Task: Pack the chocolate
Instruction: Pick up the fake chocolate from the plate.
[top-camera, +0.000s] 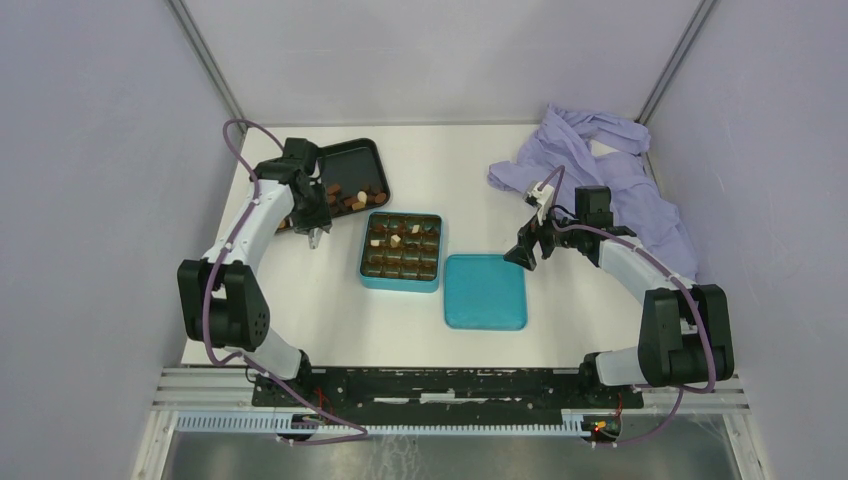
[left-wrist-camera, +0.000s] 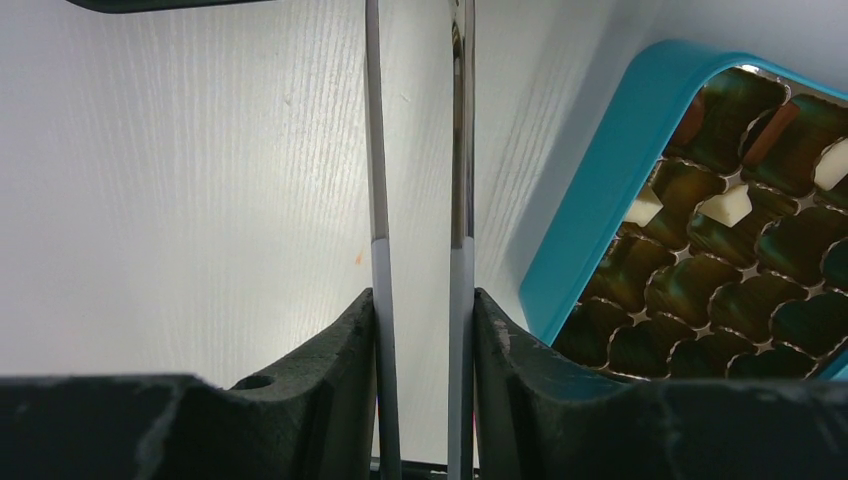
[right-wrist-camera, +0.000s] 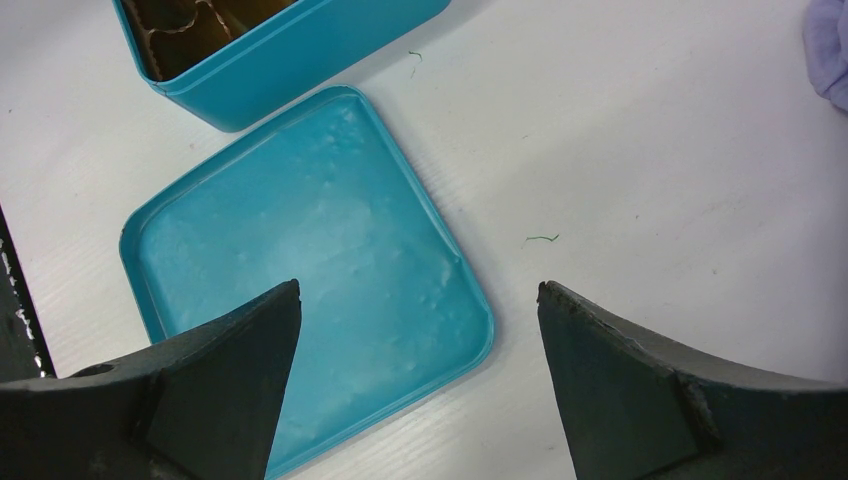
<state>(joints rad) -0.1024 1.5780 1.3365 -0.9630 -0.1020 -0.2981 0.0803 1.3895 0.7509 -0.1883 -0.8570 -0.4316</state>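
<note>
Overhead, I see most chocolate (top-camera: 350, 195) in the dark tray (top-camera: 350, 158), a few pieces in the teal box (top-camera: 400, 285); left wrist: left gripper (left-wrist-camera: 422, 310) clenched on tweezers (left-wrist-camera: 378, 200) beside that box, 3 cream pieces in its cells; right wrist: right gripper (right-wrist-camera: 418, 290) released, jaws wide above the teal lid (right-wrist-camera: 330, 220).

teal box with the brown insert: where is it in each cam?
Top external: teal box mid-table, up-left of the lid.
Left wrist: right edge, one corner showing.
Right wrist: top left, cut off by the frame.
Shared landmark: white table; the lid in top and right wrist.
</note>
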